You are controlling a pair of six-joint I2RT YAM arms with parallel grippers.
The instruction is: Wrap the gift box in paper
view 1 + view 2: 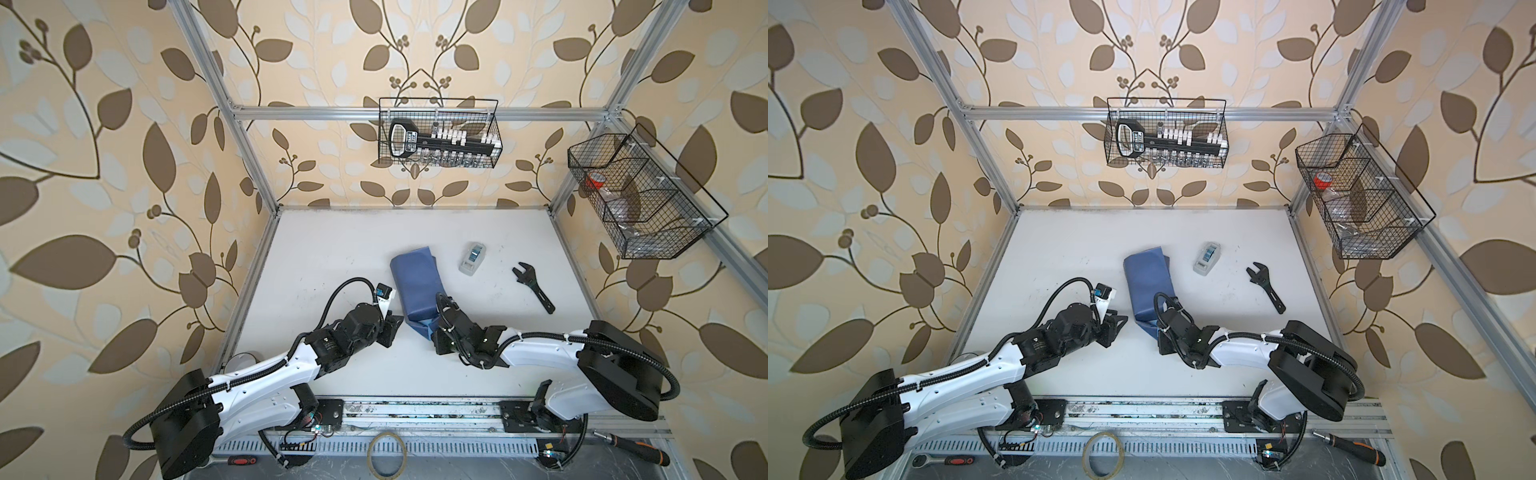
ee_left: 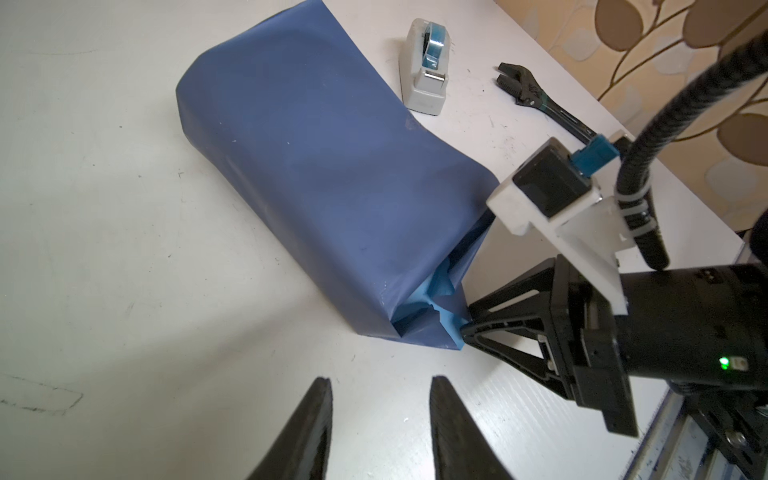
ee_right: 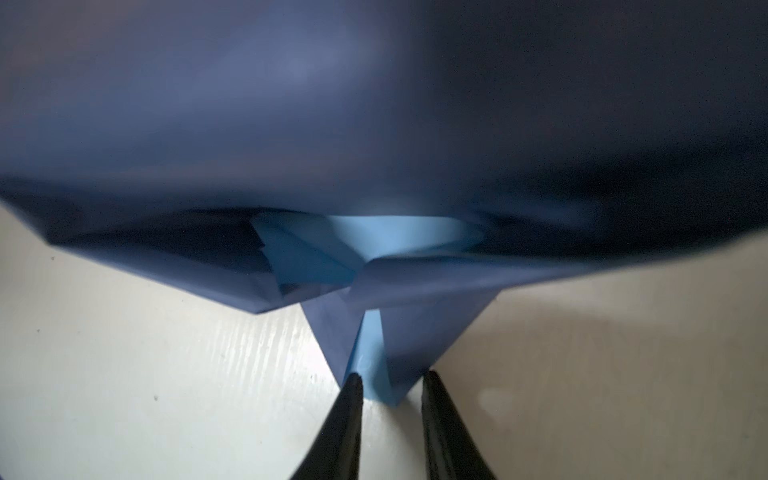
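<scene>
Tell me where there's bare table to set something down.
Bare: table left of the paper, the strip behind it, and the near stretch between the arms. Crowded: the paper's near end, with left gripper and right gripper beside it, and around tape dispenser and wrench.

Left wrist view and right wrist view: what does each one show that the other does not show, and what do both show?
Only the left wrist view: the tape dispenser, the wrench, the open left gripper, and the right gripper seen from outside at the parcel's end. Only the right wrist view: that gripper's jaws from behind, standing apart on either side of a pointed flap. Both: the paper, dark side out with light blue at the folded end, and the white table.
</scene>
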